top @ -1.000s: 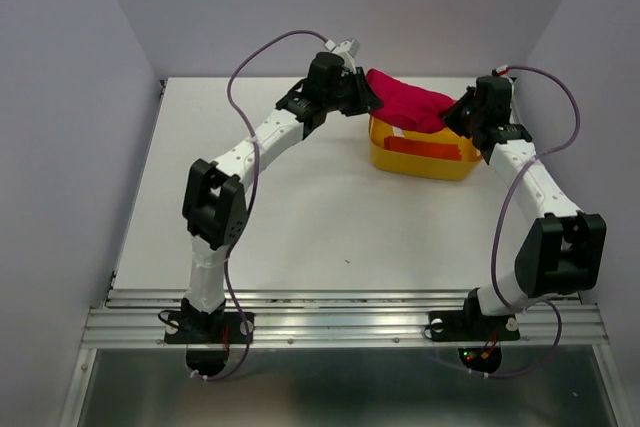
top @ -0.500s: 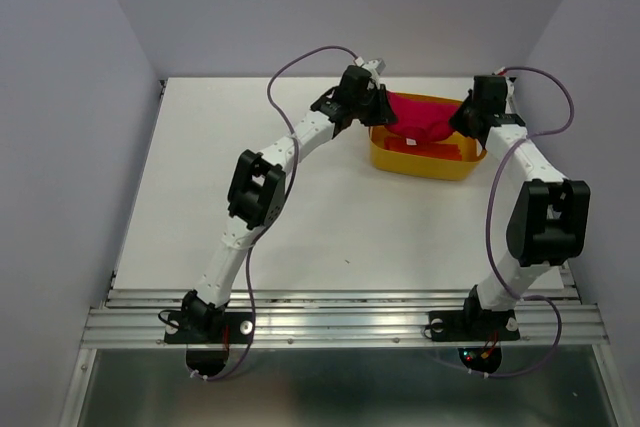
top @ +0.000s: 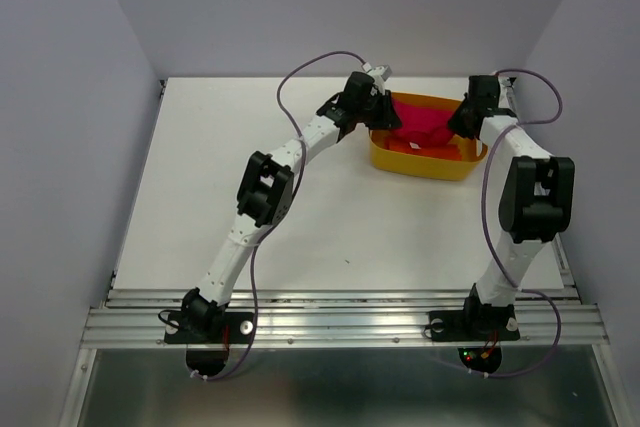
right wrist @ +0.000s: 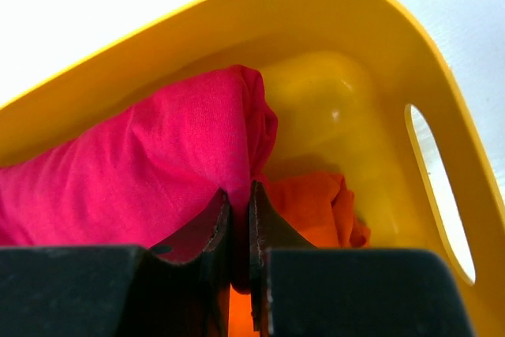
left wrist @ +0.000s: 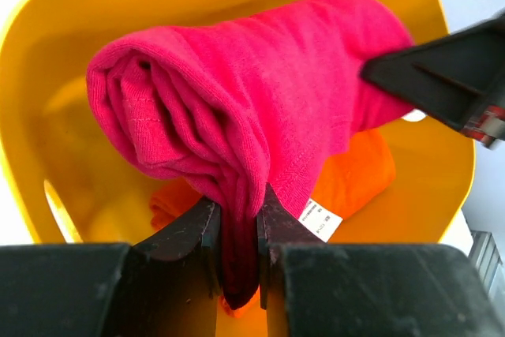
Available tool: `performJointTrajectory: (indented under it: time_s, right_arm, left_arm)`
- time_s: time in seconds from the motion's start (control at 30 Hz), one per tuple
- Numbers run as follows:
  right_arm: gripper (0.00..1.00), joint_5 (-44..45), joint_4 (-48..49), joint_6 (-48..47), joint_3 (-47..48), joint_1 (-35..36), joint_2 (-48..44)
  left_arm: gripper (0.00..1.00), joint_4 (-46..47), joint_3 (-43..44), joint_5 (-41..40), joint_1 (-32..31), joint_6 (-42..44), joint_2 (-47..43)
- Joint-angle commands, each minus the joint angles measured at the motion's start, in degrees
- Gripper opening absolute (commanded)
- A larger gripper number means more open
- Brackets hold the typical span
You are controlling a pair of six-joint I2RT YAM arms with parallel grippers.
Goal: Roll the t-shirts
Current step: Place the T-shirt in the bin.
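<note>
Since a second ago the left hand and the right hand have reached farther out and lower. The rolled red shirt strung between them has dropped from above the rim into the yellow tub. That tub sits at about one o'clock on the white counter.

The left hand is clamped on a fold of the roll at the tub's nine o'clock end, where the spiral of layers shows. The right hand is pinched on the cloth at the three o'clock end, with only a thin strip of fabric between its fingers. The roll spans the tub from side to side, dipping a little in the middle.

Under it, on the tub floor, lies an orange shirt, bunched toward the six o'clock side. A small white label hangs from the red cloth near the left hand. Whether the red roll rests on the orange one or hangs just clear of it is hard to tell from these angles.
</note>
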Motion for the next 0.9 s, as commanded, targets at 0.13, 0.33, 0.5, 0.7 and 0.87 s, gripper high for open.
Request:
performJointTrajectory:
  time_s: [0.13, 0.33, 0.5, 0.7, 0.87]
  right_arm:
    - [0.01, 1.8, 1.2, -1.8, 4.5, -0.2, 3.2]
    - [0.01, 4.1, 0.7, -2.2, 3.0, -0.2, 3.5]
    - [0.01, 2.8, 0.7, -2.1, 2.8, -0.2, 2.7]
    - [0.01, 0.7, 0.8, -1.6, 2.1, -0.2, 2.0]
    - [0.01, -2.1, 0.7, -1.4, 1.3, -0.2, 0.3]
  left_arm:
    - [0.00, 4.1, 3.7, 4.7, -0.8, 1.7, 3.7]
    - [0.00, 3.2, 3.3, 5.4, -0.1, 1.7, 5.0]
    - [0.00, 0.3, -0.5, 3.1, -0.1, 4.6, 3.1]
    - [0.00, -4.1, -4.3, -2.4, 0.8, 8.8, -2.7]
    - [0.00, -8.7, -6.6, -5.4, 2.5, 10.9, -6.9]
